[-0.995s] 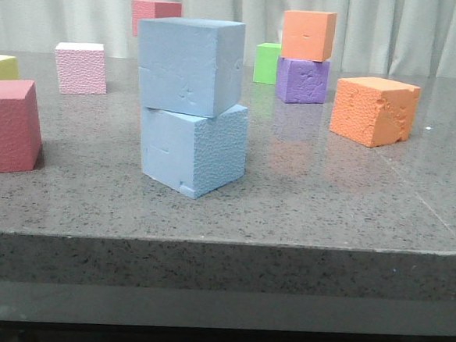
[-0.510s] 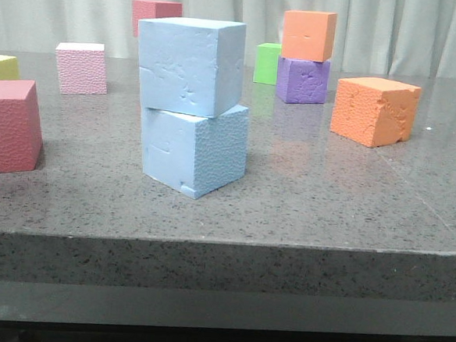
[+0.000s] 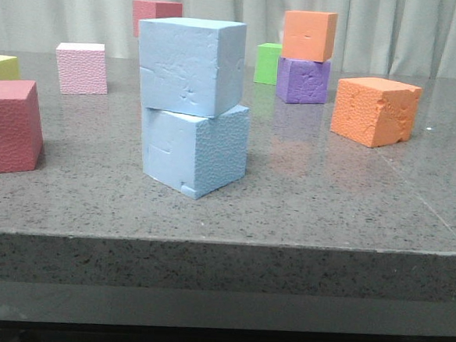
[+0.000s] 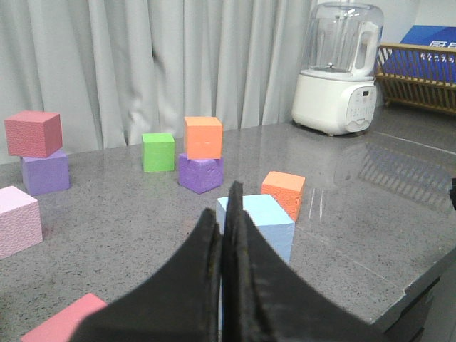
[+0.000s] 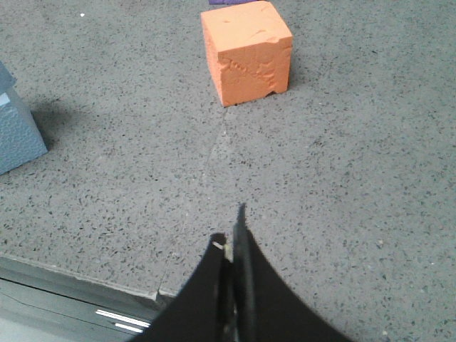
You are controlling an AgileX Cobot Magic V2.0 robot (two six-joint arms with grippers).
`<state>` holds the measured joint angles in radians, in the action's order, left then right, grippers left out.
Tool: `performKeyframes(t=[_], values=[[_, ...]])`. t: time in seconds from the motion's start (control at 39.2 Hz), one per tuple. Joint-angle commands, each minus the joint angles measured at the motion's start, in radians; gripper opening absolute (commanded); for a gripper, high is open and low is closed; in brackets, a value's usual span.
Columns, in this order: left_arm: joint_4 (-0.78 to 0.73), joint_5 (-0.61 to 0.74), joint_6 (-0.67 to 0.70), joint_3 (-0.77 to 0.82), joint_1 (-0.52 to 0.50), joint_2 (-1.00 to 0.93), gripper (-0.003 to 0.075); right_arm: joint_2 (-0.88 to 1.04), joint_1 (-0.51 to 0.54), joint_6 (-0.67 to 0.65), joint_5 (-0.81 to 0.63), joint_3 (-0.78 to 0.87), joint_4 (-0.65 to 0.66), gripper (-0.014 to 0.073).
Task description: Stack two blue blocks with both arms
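Two blue blocks stacked near the counter's front edge: upper blue block [image 3: 190,65] rests, slightly turned, on lower blue block [image 3: 193,150]. Left gripper [image 4: 226,214], fingers pressed together and empty, sits just short of the stack; right gripper [image 5: 229,239], likewise clenched, is well apart.

Between the earlier front views and this one almost nothing differs: the upper blue block [image 3: 190,65] and the lower blue block [image 3: 193,150] beneath it sit a hair further toward 3 o'clock, their stacked, slightly twisted arrangement otherwise alike
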<state>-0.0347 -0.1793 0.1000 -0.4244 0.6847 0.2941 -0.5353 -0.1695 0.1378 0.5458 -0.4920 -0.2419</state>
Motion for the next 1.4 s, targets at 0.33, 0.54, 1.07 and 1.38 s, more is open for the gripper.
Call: performKeyframes(t=[0.33,0.54,1.07,1.38], values=[[-0.001,0.09,-0.002,-0.007,0.006,-0.001,-0.002,-0.001,0.005,0.011,-0.067,-0.027,-0.003,-0.0039],[-0.001,0.09,-0.002,-0.007,0.006,-0.001,-0.002,-0.001,0.005,0.011,-0.067,-0.027,-0.003,-0.0039],[0.001,0.09,-0.002,0.172,-0.109,-0.188,-0.002,-0.001,0.005,0.011,-0.067,-0.027,-0.003,-0.0039],[0.023,0.096,-0.002,0.294,-0.395,-0.314,-0.002,-0.001,0.005,0.011,-0.067,-0.027,-0.003,-0.0039]])
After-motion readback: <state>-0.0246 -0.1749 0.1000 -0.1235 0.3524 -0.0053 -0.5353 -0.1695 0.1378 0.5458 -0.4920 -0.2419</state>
